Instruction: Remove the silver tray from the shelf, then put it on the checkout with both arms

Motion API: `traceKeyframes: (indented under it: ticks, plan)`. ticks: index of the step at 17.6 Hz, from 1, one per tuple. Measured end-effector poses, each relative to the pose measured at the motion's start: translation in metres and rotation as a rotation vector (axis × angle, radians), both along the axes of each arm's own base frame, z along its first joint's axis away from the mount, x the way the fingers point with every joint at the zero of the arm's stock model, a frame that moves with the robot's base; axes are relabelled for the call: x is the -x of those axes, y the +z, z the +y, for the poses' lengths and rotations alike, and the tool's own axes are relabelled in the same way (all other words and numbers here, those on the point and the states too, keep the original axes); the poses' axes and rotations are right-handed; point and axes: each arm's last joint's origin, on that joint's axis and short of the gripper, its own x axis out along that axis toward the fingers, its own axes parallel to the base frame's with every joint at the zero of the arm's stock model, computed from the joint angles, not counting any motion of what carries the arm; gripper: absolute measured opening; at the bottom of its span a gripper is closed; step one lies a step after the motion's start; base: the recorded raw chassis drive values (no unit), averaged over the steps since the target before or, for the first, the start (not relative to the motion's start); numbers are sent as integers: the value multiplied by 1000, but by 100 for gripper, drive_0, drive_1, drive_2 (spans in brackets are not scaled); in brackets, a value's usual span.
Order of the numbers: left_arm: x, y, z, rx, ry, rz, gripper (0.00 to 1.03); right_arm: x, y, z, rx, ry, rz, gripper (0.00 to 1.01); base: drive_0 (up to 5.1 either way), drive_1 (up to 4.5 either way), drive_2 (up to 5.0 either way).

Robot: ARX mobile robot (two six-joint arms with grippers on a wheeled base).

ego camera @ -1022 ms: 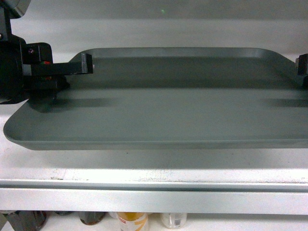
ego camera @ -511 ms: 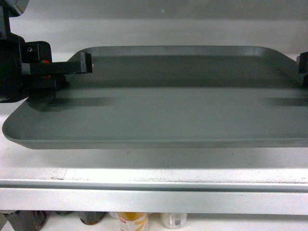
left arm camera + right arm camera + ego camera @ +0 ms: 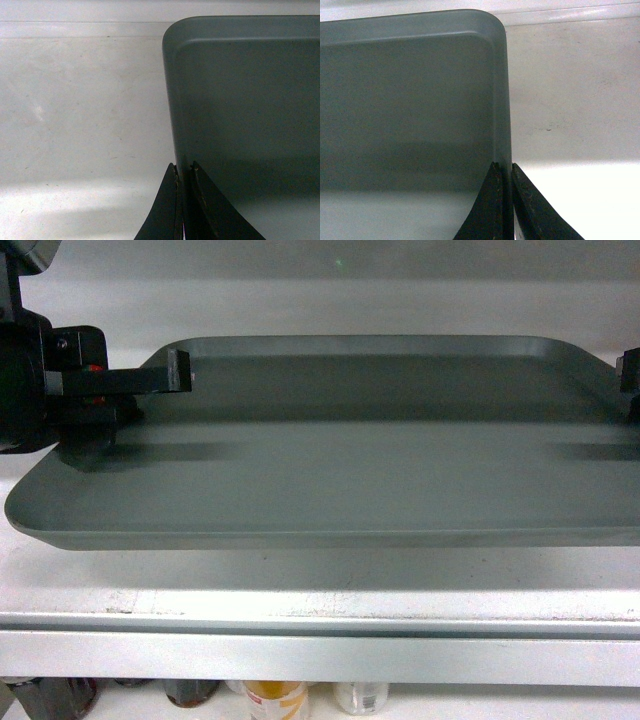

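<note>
The silver tray (image 3: 370, 460) is a large dull grey rectangle held just above the white shelf (image 3: 320, 585), its shadow lying on the board beneath. My left gripper (image 3: 150, 390) is shut on the tray's left rim. In the left wrist view the left gripper (image 3: 183, 170) pinches the silver tray (image 3: 250, 100) at its rim, one finger on each side. At the right edge of the head view, only a sliver of my right gripper (image 3: 630, 380) shows. The right wrist view has the right gripper (image 3: 504, 169) clamped on the right rim of the silver tray (image 3: 410, 100). The checkout is out of view.
The shelf's pale front rail (image 3: 320, 655) runs across below the tray. Beneath it stand several bottles and jars (image 3: 275, 698) on a lower level. A white back wall (image 3: 330, 300) rises behind the tray.
The tray and both grippers have shifted very slightly left and up over the past second; over the last half second nothing moves visibly.
</note>
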Motion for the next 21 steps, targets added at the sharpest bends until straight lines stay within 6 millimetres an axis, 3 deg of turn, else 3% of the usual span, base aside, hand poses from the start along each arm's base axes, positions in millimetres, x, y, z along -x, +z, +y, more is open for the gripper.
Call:
traceKeyframes:
  ticks: [21]
  plan:
    - [0,1,0,1,-1,-6,4,1,1,-2,-4,-1,-5,3,0,0,0]
